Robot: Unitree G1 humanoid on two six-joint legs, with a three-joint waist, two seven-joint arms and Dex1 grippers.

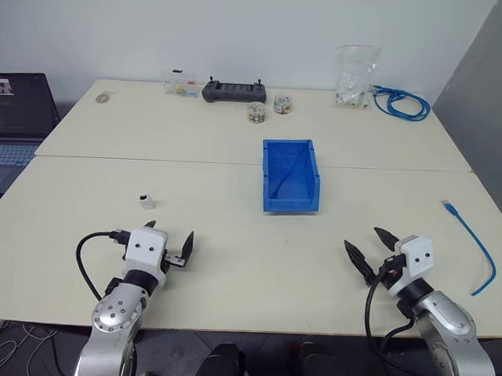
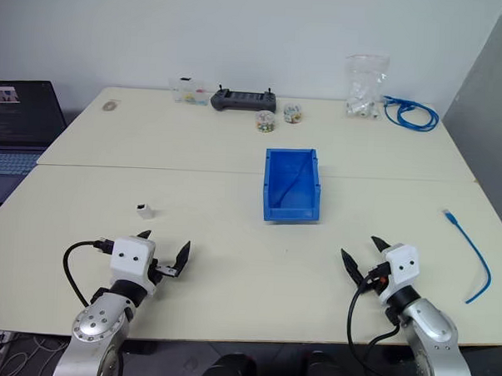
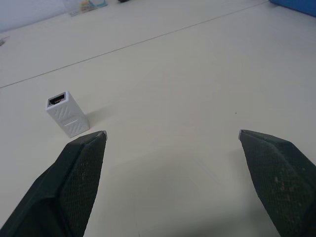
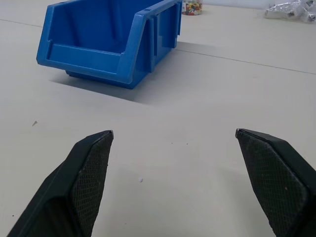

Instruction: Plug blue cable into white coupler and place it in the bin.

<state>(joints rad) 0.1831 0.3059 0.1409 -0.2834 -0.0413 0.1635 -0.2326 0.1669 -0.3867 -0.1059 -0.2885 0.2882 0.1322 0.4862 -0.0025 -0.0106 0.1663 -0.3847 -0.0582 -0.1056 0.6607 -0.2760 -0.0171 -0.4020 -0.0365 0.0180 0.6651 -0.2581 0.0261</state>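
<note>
Nothing grasped, parts well apart on tabletop (image 1: 232, 237).
Blue cable (image 1: 472, 241) near right edge; white coupler (image 1: 146, 202) just beyond left hand (image 1: 169, 238); bin (image 1: 291, 176) mid-table. Left hand, right hand (image 1: 366, 246) both spread wide, empty.

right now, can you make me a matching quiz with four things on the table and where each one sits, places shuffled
Things:
1. white coupler
2. blue cable
3. bin
4. coiled blue cable bundle

Places:
A. far right corner of the table, beside a clear bag
B. middle of the table
C. just ahead of the open left gripper
D. near the table's right edge, beyond the open right gripper

Pairs: 1-C, 2-D, 3-B, 4-A
</note>
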